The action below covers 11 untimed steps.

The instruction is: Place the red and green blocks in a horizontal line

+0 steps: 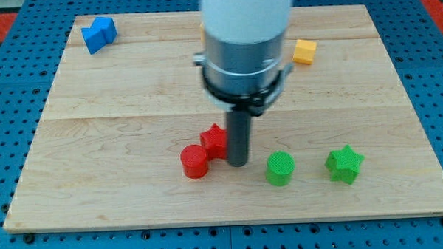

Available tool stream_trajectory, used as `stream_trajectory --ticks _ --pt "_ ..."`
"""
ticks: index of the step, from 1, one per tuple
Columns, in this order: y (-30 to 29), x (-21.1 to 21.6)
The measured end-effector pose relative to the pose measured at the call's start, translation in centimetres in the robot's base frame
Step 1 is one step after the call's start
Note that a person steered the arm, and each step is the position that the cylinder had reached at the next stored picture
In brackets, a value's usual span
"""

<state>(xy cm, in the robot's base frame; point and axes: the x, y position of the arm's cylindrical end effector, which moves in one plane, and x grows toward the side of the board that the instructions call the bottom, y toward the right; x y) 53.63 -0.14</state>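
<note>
Stood with my tip (238,164) against the red plastic star (214,140), seemingly touching; green plastic cylinder (280,168) just right; no fingers fitted.

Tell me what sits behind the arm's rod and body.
Partly behind my tip sits the red star block, only its left side showing. The arm body covers the board's top centre, so nothing there can be seen.

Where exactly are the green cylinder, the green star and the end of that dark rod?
green cylinder (280,167), camera view, on its round top face.
green star (345,163), camera view, on the middle of its top.
my tip (238,164), camera view, the rod's very end, between the red star and the green cylinder.
</note>
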Motion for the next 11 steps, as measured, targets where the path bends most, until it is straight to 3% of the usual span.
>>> stream_trajectory --ticks 2,3,4,5,6,7,8,9,10,11 --pt "-13.2 1.0" --pt "-7.5 1.3" --pt "0.3 -1.4" --pt "0.7 -1.9" --pt "1.9 -7.3" --pt "-0.2 -8.1" --pt "-1.7 -12.6" --pt "-1.8 -13.9" --pt "-5.5 -10.9" --pt "-3.8 -4.3"
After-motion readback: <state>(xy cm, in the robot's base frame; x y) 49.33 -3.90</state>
